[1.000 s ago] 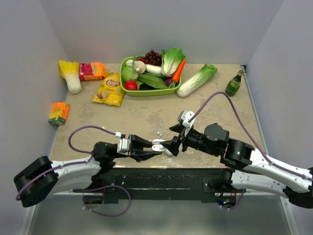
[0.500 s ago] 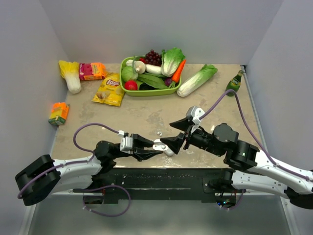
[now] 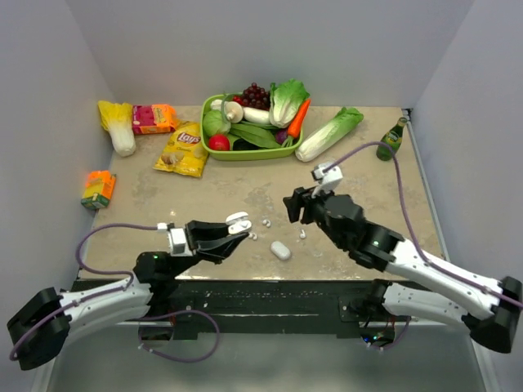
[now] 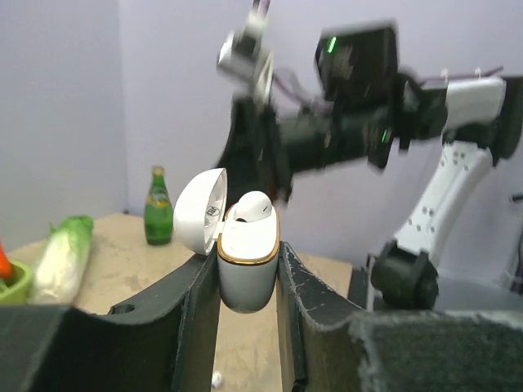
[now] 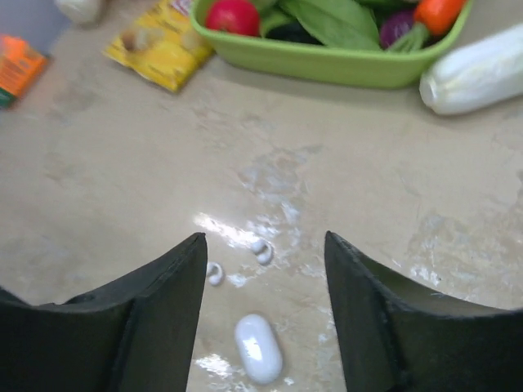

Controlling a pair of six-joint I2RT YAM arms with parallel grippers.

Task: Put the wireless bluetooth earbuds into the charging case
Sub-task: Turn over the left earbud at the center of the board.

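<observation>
Open white case (image 4: 248, 273), earbud (image 4: 252, 209) inside

Gripper (image 5: 263, 238) spread wide over table (image 5: 98, 188). Between fingers (image 5: 147, 327), earbuds (image 5: 261, 250); nearer, shut case (image 5: 258, 349). Far: green tray (image 5: 327, 67) of vegetables (image 5: 335, 16), chips (image 5: 163, 45) left, cabbage (image 5: 482, 73) right, orange box (image 5: 16, 65) at left edge.

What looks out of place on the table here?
Several loose earbuds lie scattered on the table near a closed white case. The open case in the left gripper holds one earbud standing proud of its rim.
</observation>
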